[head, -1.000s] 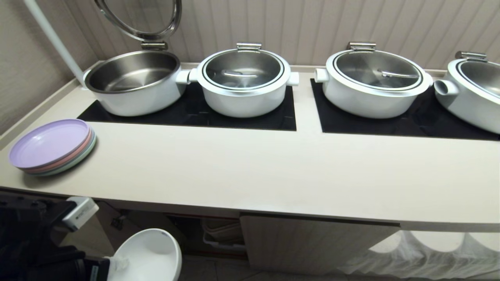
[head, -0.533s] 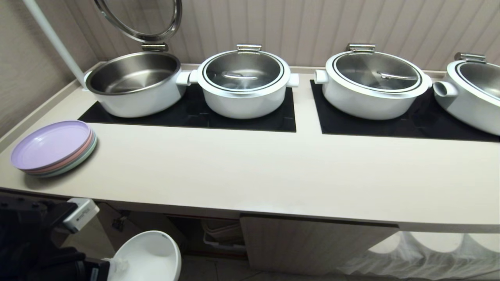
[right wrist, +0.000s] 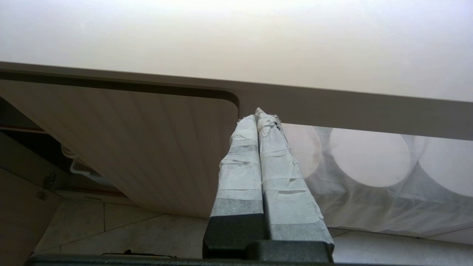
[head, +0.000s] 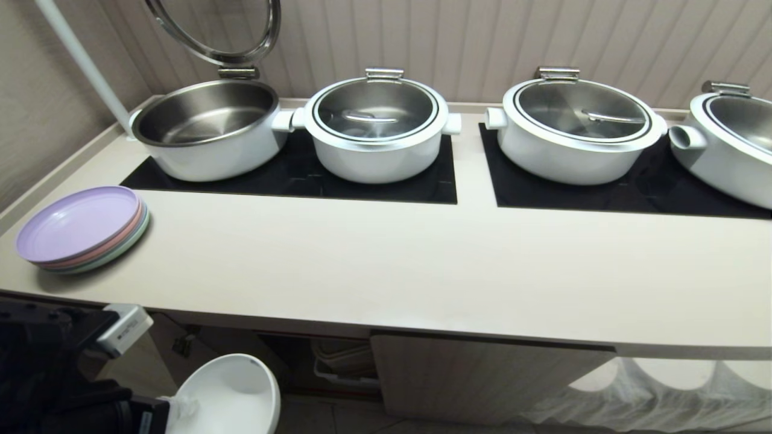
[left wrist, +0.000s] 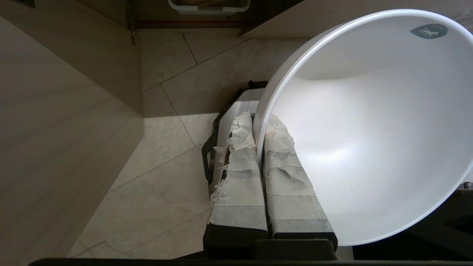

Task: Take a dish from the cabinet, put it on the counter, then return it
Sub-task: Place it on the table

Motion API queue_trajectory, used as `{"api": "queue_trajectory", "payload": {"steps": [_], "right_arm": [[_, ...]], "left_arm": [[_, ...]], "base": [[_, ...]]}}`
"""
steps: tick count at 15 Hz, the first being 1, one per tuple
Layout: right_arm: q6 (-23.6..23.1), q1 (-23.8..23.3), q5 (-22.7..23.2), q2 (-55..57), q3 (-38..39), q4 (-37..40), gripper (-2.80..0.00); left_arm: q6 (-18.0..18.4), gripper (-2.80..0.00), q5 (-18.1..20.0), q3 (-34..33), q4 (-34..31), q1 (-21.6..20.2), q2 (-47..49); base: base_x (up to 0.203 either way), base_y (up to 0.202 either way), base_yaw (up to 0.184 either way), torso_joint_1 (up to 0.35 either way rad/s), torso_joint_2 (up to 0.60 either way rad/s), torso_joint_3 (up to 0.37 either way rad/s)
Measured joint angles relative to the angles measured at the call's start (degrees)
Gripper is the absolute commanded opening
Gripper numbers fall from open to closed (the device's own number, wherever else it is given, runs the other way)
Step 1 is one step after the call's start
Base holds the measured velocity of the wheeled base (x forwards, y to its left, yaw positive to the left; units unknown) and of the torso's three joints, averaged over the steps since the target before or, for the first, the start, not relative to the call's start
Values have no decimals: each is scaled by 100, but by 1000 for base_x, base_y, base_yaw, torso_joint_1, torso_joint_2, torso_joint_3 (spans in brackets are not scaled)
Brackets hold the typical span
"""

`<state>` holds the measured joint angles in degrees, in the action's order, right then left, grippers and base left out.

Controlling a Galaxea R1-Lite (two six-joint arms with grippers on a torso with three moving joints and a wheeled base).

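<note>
The dish (head: pixel 232 395), a plain white bowl, hangs tilted at the lower left, below the counter's (head: pixel 386 265) front edge and in front of the open cabinet (head: pixel 289 355). My left gripper (head: pixel 181 407) is shut on its rim. In the left wrist view one taped finger lies inside the dish (left wrist: pixel 369 129) and the other outside, the left gripper (left wrist: pixel 258 122) pinching the wall above the tiled floor. My right gripper (right wrist: pixel 258 116) is shut with nothing in it, parked low and pointing nearly level toward the shut cabinet door (right wrist: pixel 147 147) and the counter's front edge.
A stack of pastel plates (head: pixel 81 229) sits at the counter's left end. Several white pots stand on black panels at the back, one open (head: pixel 208 129) and the others lidded (head: pixel 377 126). A white basket (head: pixel 344 361) sits inside the cabinet. White cloth (head: pixel 651 392) hangs under the counter's right part.
The whole head view has slid down very slightly, a camera shift. The dish stays in my left gripper's hold at the same spot.
</note>
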<state>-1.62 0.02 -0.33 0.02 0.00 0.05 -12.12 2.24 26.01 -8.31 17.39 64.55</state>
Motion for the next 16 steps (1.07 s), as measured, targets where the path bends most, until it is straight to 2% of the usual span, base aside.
{"api": "queue_trajectory", "payload": {"steps": [8, 12, 16], "right_arm": [[-2, 0, 0, 0, 0, 0, -280], [0, 0, -2, 0, 0, 2, -280], [-2, 0, 0, 0, 0, -2, -280]], "left_arm": [[5, -280, -33, -59, -23, -55, -166], [271, -280, -48, -192, -34, -93, -174], [294, -280, -37, -236, -18, -102, -185]], "base": [[0, 0, 0, 0, 0, 0], [0, 0, 0, 0, 0, 0], [0, 0, 0, 0, 0, 0]]}}
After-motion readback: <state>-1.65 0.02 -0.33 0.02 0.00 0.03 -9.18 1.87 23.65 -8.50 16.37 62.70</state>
